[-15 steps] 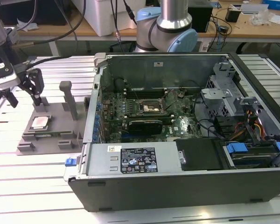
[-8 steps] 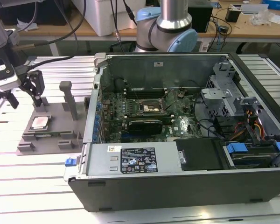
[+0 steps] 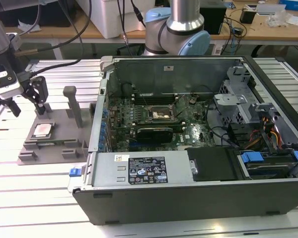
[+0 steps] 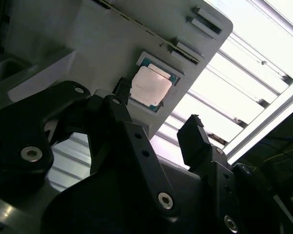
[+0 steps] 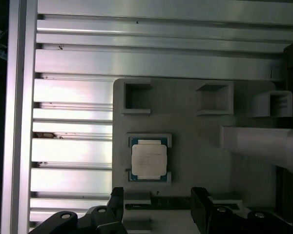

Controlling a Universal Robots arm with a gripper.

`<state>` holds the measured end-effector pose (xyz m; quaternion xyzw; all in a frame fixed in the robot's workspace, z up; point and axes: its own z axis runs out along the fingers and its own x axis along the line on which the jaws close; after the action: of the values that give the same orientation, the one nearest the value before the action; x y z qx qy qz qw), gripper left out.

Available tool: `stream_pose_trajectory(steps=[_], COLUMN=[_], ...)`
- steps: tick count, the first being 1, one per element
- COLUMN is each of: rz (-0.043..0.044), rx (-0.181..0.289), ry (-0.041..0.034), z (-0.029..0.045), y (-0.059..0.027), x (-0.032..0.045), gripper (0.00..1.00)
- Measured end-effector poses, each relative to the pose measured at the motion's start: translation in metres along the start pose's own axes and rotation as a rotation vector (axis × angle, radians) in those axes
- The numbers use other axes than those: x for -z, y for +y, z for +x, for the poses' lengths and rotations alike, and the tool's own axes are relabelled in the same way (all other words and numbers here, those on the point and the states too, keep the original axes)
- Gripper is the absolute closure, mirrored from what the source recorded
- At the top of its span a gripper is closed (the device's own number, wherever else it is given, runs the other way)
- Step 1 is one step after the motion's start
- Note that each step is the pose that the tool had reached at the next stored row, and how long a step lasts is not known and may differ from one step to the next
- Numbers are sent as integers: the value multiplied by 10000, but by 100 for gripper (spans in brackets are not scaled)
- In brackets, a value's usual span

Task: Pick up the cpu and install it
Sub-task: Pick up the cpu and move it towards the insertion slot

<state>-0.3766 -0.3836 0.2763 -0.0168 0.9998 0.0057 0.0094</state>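
Note:
The cpu [image 3: 42, 130] is a small silvery square chip with a thin green rim. It lies flat in a recess of the grey plastic tray [image 3: 57, 130] at the exterior view's left. My gripper [image 3: 29, 110] hangs above the tray, open and empty, a little above and apart from the chip. In the first wrist view the cpu [image 5: 149, 157] lies just beyond the gripper [image 5: 158, 196], whose two black fingertips stand wide apart. The second wrist view shows the cpu [image 4: 150, 87] past the gripper [image 4: 158, 109]. The black socket [image 3: 156, 115] sits on the motherboard inside the open computer case.
The open computer case [image 3: 188, 171] fills the middle and the exterior view's right, with its metal wall [image 3: 100, 114] next to the tray. One upright grey post rises from the tray. The table is ribbed aluminium [image 5: 73, 63]. The arm's base [image 3: 176, 29] stands behind the case.

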Motion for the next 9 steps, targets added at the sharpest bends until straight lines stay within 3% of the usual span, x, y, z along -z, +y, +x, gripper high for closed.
stream_pose_trajectory(steps=[9], rz=[0], rx=[0], ry=[0], z=[1], y=[-1], x=[-59], gripper=[34])
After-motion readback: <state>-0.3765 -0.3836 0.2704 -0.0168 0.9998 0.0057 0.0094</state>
